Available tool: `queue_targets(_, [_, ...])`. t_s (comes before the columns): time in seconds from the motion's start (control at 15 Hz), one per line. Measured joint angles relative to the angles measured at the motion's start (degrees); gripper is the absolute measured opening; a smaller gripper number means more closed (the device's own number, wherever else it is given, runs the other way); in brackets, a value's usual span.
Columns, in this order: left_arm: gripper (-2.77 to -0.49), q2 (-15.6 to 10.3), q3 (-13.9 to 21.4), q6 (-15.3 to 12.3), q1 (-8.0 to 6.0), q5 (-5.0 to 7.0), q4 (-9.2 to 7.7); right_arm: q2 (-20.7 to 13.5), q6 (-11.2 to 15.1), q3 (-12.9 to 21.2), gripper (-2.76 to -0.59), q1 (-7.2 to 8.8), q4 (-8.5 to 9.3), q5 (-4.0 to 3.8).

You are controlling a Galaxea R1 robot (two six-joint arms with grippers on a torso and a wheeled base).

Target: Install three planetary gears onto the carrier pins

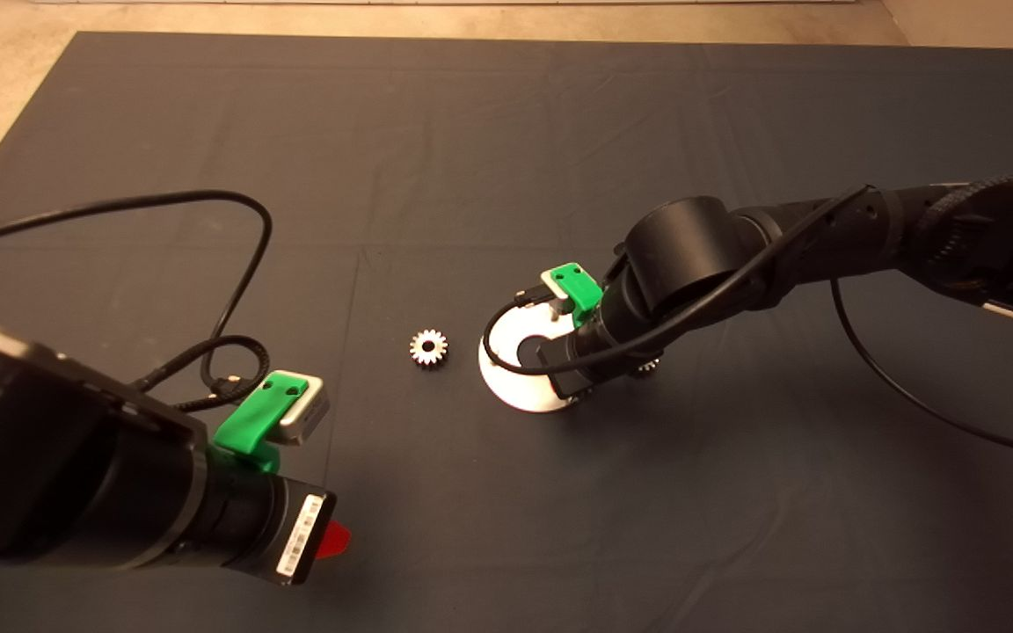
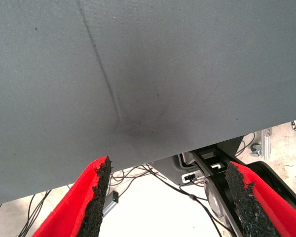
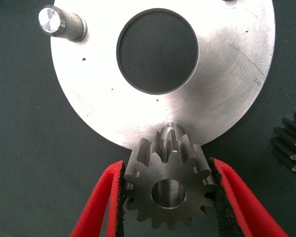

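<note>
My right gripper [image 3: 167,170] is shut on one planetary gear [image 3: 168,190], a small silver toothed wheel whose centre hole faces the camera. It hangs just over the rim of the round silver disc [image 3: 227,98], right beside one carrier pin [image 3: 171,128] whose top peeks out behind it. A second carrier pin [image 3: 61,22] stands bare at the disc's far side. Another gear [image 1: 428,347] lies flat on the mat left of the disc [image 1: 515,391]. A further gear [image 3: 291,148] lies off the disc's other side, also glimpsed as the gear [image 1: 647,367] under the right arm. My left gripper [image 2: 168,165] is open and holds nothing.
The dark mat [image 1: 506,158] covers the table. The left arm [image 1: 76,475] waits at the lower left, with its black cable [image 1: 243,264] looping over the mat. Beyond the mat's edge, the left wrist view shows floor and cables [image 2: 138,175].
</note>
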Motion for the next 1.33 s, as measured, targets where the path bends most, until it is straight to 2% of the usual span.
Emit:
queue_targets(0.33, [-1.62,0.0,0.0,0.0,-0.02,0.00,0.00,0.0,0.0,1.3,-2.41,-0.01,0.00,-0.02])
queue_targets(1.13, [-1.62,-0.2,0.0,0.0,-0.02,-0.26,0.00,-0.1,0.0,1.1,-2.41,-0.06,-0.13,-0.16])
queue_targets(1.33, [-1.62,-0.3,0.0,0.0,0.00,-0.55,0.00,-0.1,0.0,0.7,-2.41,-0.89,-0.75,-0.14])
